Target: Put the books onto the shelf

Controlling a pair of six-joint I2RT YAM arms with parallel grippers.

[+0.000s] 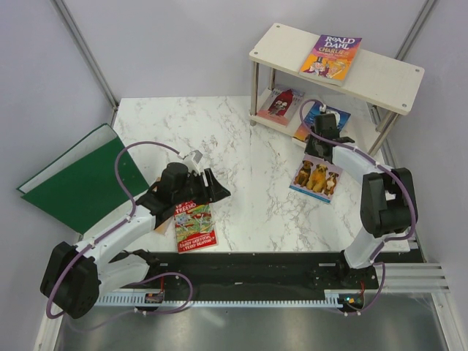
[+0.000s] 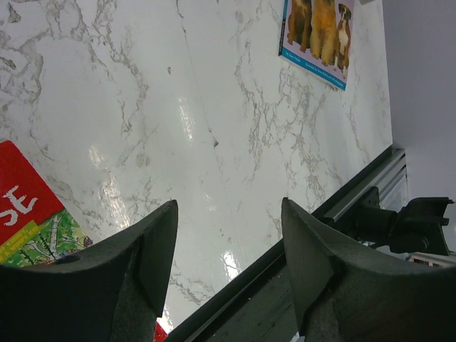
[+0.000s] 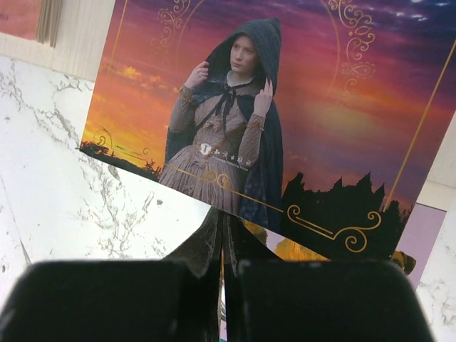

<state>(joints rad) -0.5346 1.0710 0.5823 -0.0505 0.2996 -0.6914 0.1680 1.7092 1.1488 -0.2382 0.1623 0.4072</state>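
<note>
Right wrist, right end effector (image 3: 222, 239) clenched, hooded-girl book (image 3: 313, 100) cropped, left end effector (image 2: 228, 214) released

Table (image 2: 214, 107): marble-patterned top, polished, throwing bright reflections. Shelf (image 1: 387, 73): cream boards, matt and smooth; legs (image 1: 254, 95) of bright silver metal. Book with the hooded figure (image 3: 285, 107): paper cover with a slight sheen and gold line work. Dogs book (image 1: 316, 178) and Treehouse book (image 1: 194, 225): smooth printed paper covers. Folder (image 1: 80, 183): plain green, matt. Fingers (image 2: 142, 285) of the left gripper (image 2: 228, 214): black, matt, faintly grainy, plastic-looking; those of the right gripper (image 3: 222, 242) likewise. Rail (image 1: 409, 276) at the table's near edge: ribbed bare metal.
</note>
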